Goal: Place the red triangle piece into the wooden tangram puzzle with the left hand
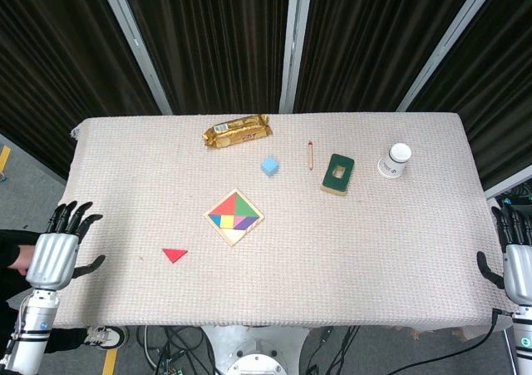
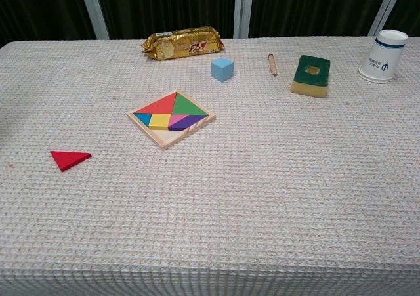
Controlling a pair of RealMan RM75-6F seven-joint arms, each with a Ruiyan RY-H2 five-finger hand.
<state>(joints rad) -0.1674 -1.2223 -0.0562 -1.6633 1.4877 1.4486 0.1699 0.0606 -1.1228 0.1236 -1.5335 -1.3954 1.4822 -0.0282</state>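
Observation:
The red triangle piece (image 1: 174,255) (image 2: 70,159) lies flat on the tablecloth, to the left of and a little nearer than the wooden tangram puzzle (image 1: 234,217) (image 2: 171,119). The puzzle sits turned like a diamond near the table's middle, with coloured pieces in it and a bare wooden gap at its near corner. My left hand (image 1: 58,246) hovers off the table's left edge, fingers spread and empty, well to the left of the triangle. My right hand (image 1: 515,254) is at the far right edge, fingers apart, holding nothing. Neither hand shows in the chest view.
Along the back lie a gold snack packet (image 1: 237,130) (image 2: 183,43), a light blue cube (image 1: 269,165) (image 2: 222,68), a pencil (image 1: 311,155) (image 2: 272,64), a green sponge block (image 1: 337,175) (image 2: 310,75) and a white paper cup (image 1: 396,160) (image 2: 383,55).

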